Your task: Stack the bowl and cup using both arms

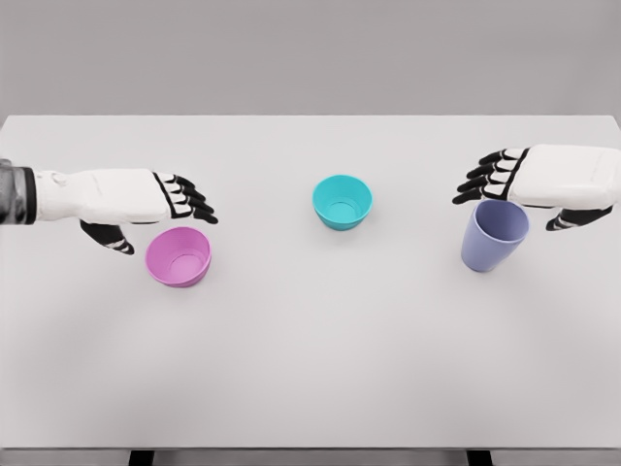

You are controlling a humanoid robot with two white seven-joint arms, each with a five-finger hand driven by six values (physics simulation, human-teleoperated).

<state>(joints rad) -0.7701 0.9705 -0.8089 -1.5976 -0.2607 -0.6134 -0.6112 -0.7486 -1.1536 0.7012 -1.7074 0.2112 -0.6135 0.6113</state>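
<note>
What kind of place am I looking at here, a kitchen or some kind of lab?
Probably a simulated test bench, not a kitchen: a bare white table against a blank grey wall, holding only a pink bowl, a teal bowl and a purple cup.

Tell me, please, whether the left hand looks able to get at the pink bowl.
Probably yes: the left hand hovers open just beside the pink bowl, and nothing lies between them.
</note>
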